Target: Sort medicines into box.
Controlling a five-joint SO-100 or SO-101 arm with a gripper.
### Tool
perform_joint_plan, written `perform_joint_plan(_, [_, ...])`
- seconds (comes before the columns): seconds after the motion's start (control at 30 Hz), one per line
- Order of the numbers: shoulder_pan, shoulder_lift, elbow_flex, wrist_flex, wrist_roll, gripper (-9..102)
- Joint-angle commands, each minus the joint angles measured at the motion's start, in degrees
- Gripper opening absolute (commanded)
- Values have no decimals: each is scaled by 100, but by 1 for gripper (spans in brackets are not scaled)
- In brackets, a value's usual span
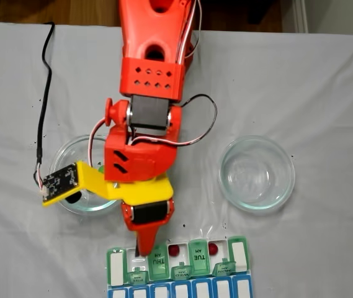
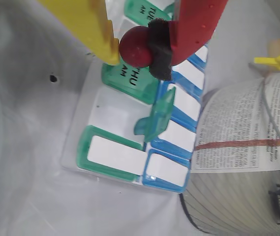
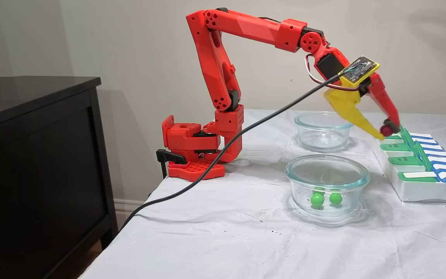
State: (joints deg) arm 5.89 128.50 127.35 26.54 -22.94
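Red and round, one pill (image 2: 136, 46) sits clamped in our gripper (image 2: 139, 49) between the yellow finger and the red padded one, just above the pill organizer (image 2: 115, 157). In a fixed view the arm hides part of the left glass dish (image 1: 71, 155). We read "THU AM" on a green lid (image 2: 130, 81); the newsprint (image 2: 243, 128) beside it is too blurred to read.

Plain beige wall (image 3: 401, 38) — dark cabinet (image 3: 33, 155) beside the white-clothed table (image 3: 227, 232).
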Motion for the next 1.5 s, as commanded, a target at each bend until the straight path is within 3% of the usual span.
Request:
perform_joint_plan(0.0, [44, 35, -149, -422, 0, 0])
perform_joint_plan(0.43, [422, -1723, -1063, -624, -35, 0])
perform_joint_plan(1.07, [272, -580, -519, -598, -185, 0])
perform_joint_plan(1.47, [158, -1230, -712, -914, -211, 0])
